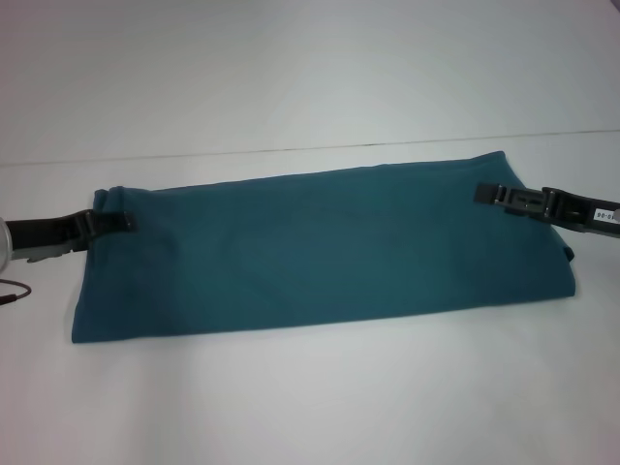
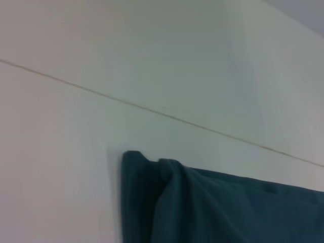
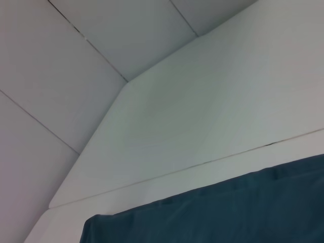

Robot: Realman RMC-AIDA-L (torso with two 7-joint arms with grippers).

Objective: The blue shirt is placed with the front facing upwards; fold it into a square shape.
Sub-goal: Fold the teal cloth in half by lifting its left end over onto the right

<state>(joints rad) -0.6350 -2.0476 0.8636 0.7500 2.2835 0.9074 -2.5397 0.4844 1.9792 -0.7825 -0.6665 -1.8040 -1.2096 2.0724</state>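
Left gripper [image 1: 124, 222] sits at the far-left corner of the blue shirt [image 1: 320, 252], fingers over the cloth edge. Can't tell if it's pinching fabric or not. Right gripper [image 1: 496, 195] is the mirror case at the shirt's far-right corner: over the cloth, grip state also unreadable.

The shirt lies on the white table [image 1: 310, 397] as 1 long flat band, running left to right, far edge close to the table's seam line. No print or collar visible, so it looks already folded lengthwise. Judgement: 1 or 2 crosswise folds left to get a square.

Handling: soft, light, zero stiffness. It will drape and sag the moment it's lifted, and layers may slide apart. Best hold is all layers together at the corners of 1 short end, 2 grippers in sync, then carry that end over toward the other. Left wrist view shows the cloth bunched at the left corner [image 2: 147, 167], so that end may need smoothing.

Arm pose: both arms come in low and slanting downward from outside the shirt's 2 short ends, wrists tilted, fingers pointing inward along the far edge.
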